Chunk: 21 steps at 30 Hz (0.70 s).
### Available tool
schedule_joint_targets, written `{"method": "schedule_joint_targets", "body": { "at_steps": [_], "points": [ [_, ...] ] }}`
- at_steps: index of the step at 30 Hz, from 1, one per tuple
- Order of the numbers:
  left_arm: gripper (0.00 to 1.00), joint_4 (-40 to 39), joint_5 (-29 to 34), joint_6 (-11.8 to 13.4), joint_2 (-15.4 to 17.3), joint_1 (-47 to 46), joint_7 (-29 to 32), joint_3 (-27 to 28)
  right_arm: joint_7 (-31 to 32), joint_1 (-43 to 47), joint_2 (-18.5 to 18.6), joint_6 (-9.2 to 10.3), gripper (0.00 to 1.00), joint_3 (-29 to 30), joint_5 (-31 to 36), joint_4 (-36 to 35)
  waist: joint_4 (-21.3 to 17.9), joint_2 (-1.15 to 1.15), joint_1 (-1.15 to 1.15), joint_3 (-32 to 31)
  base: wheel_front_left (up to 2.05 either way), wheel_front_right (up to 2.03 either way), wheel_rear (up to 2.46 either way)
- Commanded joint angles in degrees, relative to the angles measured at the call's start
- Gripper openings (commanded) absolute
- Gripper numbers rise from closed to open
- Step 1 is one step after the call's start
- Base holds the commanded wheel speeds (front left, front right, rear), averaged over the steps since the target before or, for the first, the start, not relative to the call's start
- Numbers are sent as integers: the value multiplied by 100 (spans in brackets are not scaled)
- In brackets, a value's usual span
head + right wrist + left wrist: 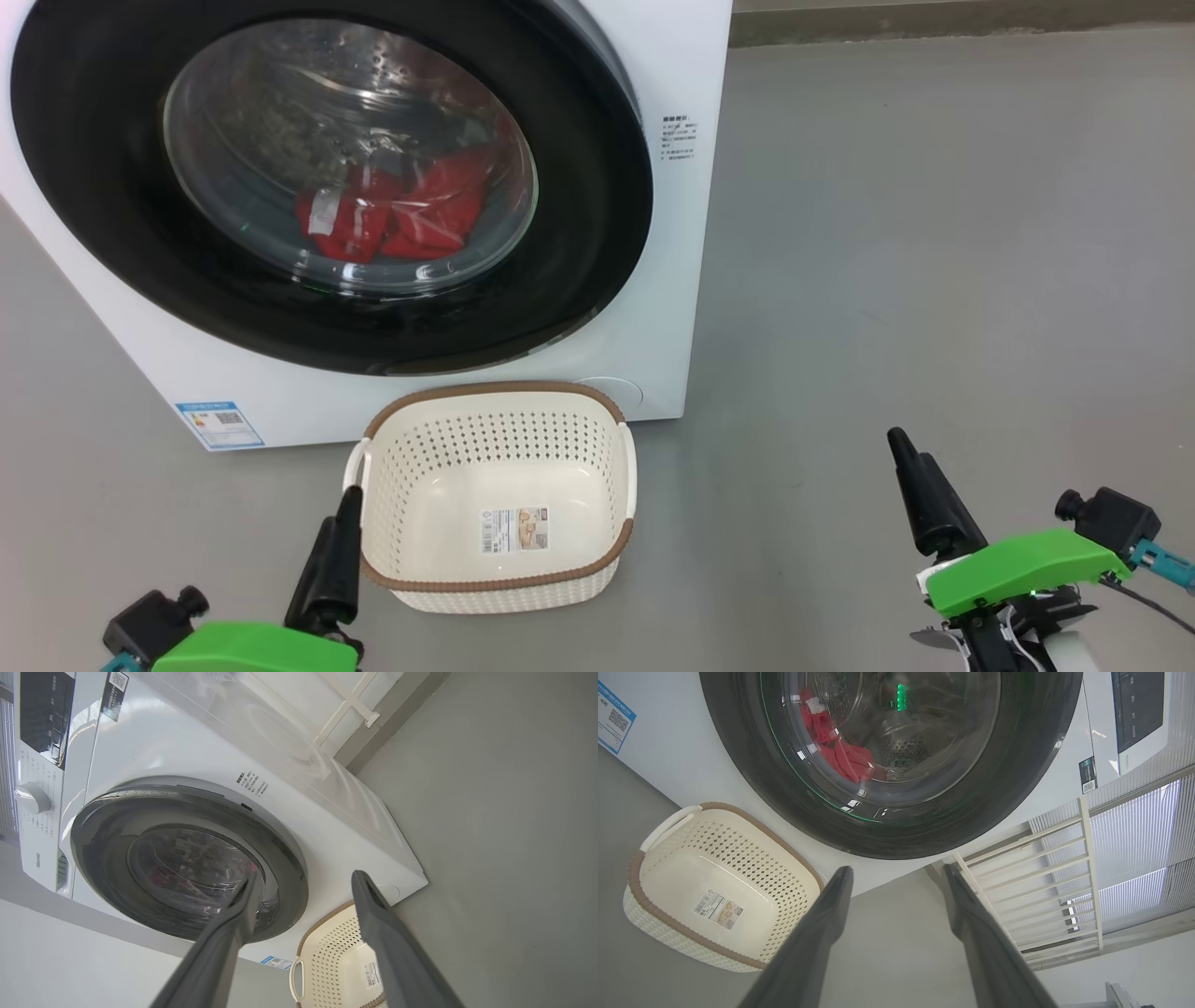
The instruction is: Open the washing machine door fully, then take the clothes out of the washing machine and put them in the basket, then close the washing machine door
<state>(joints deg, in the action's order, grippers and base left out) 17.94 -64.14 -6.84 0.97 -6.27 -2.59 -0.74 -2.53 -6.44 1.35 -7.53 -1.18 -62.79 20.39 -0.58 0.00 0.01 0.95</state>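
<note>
Red clothes (434, 207) behind closed washing machine door (93, 168)

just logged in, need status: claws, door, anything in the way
Left claw open, empty; right claw open, empty. Washing machine door shut, clothes inside. Basket empty, on floor below door; nothing blocking.

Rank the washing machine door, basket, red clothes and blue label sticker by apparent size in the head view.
1. washing machine door
2. basket
3. clothes
4. blue label sticker
</note>
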Motion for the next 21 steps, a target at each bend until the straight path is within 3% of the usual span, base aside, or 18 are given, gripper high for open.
{"method": "schedule_joint_targets", "body": {
  "at_steps": [1,21],
  "points": [
    [100,-186,243,31,72,-284,-76,36,-76,-326,64,2,100,-108,266,-121,-1,0,-1,-4,0,0,0],
    [100,-527,2226,119,106,-418,-412,-57,-414,-578,88,3,100,-244,1857,-100,-54,0,-1,22,0,0,0]
  ]
}}
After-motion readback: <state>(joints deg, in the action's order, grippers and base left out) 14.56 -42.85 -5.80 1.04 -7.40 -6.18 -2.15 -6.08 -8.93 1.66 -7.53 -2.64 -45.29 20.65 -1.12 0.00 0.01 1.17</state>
